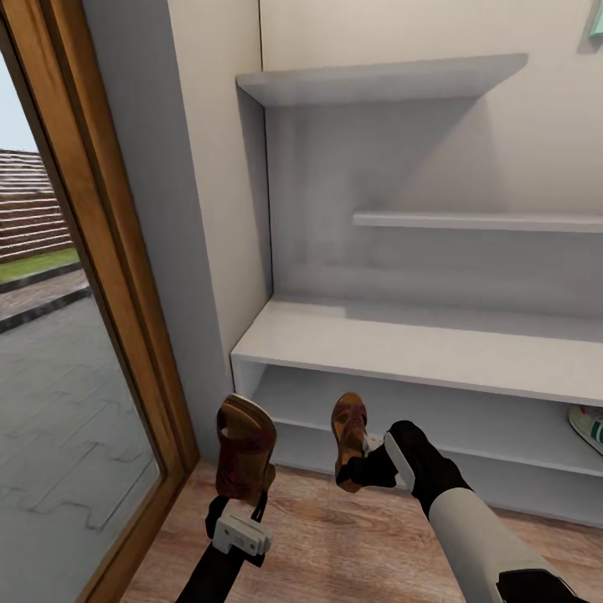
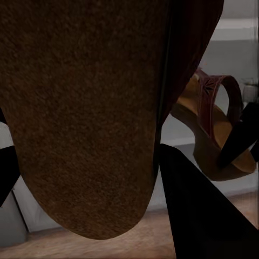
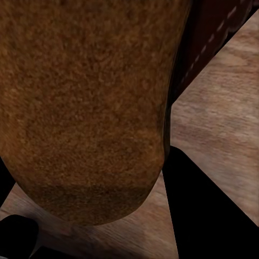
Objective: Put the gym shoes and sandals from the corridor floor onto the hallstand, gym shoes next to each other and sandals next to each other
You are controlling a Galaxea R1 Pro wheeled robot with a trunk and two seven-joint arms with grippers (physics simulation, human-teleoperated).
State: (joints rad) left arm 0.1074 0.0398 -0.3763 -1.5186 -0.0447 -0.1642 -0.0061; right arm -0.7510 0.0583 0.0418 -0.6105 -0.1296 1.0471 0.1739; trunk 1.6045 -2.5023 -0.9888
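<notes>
Both grippers are carrying: left gripper (image 1: 241, 501) is clamping one brown sandal (image 1: 244, 448), strapped side showing, long axis rising away from the fingers; right gripper (image 1: 373, 467) is clamping the second sandal (image 1: 349, 438), patterned strap showing. The hallstand (image 1: 402, 345) is lying directly ahead of and above both, bench top bare; the right arm is sitting nearer its lower shelf.

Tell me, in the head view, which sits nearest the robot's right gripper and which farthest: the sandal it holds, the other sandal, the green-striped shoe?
1. Sandal gripped by the right gripper.
2. Other sandal, off to the left, in the left gripper.
3. Green-striped shoe, far right on the rack's lower shelf.
</notes>
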